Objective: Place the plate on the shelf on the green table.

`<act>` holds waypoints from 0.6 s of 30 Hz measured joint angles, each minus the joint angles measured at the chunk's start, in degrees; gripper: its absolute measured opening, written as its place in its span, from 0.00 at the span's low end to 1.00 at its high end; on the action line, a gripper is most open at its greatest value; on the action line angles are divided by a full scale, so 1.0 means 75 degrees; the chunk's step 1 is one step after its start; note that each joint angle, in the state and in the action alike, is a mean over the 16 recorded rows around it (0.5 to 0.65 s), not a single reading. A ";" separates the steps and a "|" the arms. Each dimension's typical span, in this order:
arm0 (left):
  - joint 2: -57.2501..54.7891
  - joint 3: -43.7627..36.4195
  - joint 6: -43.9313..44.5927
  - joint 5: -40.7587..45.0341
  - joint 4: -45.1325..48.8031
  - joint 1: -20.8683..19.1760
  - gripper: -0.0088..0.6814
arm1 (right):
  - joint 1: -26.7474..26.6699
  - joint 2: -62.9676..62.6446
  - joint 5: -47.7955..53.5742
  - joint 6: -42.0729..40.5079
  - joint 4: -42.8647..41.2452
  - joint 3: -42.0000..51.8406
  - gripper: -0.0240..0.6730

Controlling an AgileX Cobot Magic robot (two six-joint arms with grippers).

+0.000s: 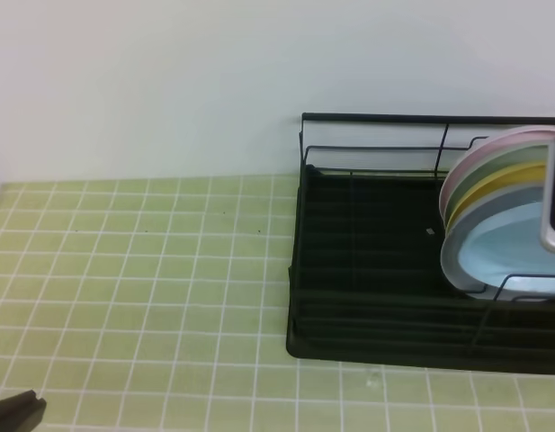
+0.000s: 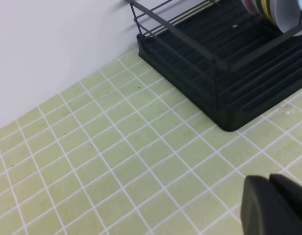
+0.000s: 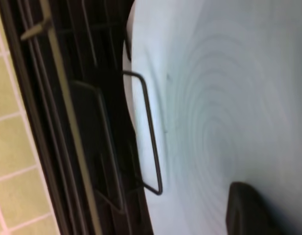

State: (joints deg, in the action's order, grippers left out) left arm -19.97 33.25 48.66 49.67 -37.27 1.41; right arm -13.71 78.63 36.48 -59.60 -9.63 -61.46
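Observation:
The light blue plate (image 1: 502,256) stands upright on edge in the black wire shelf (image 1: 367,270) on the green table (image 1: 142,270), as the frontmost of several plates. My right gripper (image 1: 554,216) is at the plate's right edge. In the right wrist view the plate (image 3: 229,98) fills the right part of the frame and one black finger (image 3: 248,210) lies on its face; the other finger is hidden behind it. My left gripper (image 1: 16,409) is low at the front left, far from the shelf, with its fingers (image 2: 275,205) together and empty.
Pink (image 1: 479,157), yellow (image 1: 502,184) and grey (image 1: 493,211) plates stand behind the blue one. The shelf's left half (image 2: 214,63) holds only bare wires. A white wall runs behind the tiled table (image 2: 116,147).

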 joint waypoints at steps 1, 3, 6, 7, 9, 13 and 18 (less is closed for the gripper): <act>0.0000 -0.0005 0.0005 0.0002 -0.0002 0.0000 0.01 | 0.0000 0.0030 -0.0040 0.0051 -0.0053 0.0000 0.03; 0.0007 -0.0015 0.0014 0.0006 -0.0008 0.0000 0.01 | 0.0000 0.0077 -0.0108 0.0149 -0.0149 0.0000 0.03; 0.0050 -0.0031 0.0028 0.0012 -0.0019 0.0000 0.01 | 0.0000 0.0119 -0.0198 0.0286 -0.0270 0.0000 0.03; 0.0077 -0.0037 0.0033 0.0014 -0.0022 0.0000 0.01 | 0.0000 0.0126 -0.0227 0.0328 -0.0303 0.0000 0.03; 0.0152 -0.0056 0.0046 0.0020 -0.0028 0.0000 0.01 | 0.0000 0.0134 -0.0272 0.0408 -0.0352 0.0000 0.03; 0.0411 -0.0103 0.0072 0.0030 -0.0046 0.0000 0.01 | 0.0000 0.0136 -0.0286 0.0533 -0.0420 0.0000 0.03; 0.0926 -0.0157 0.0093 -0.0010 -0.0067 0.0000 0.01 | 0.0000 0.0136 -0.0289 0.0716 -0.0470 0.0000 0.03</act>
State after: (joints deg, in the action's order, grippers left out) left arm -13.02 32.07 49.35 49.59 -37.77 1.41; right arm -13.71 79.65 34.31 -54.23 -13.15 -61.46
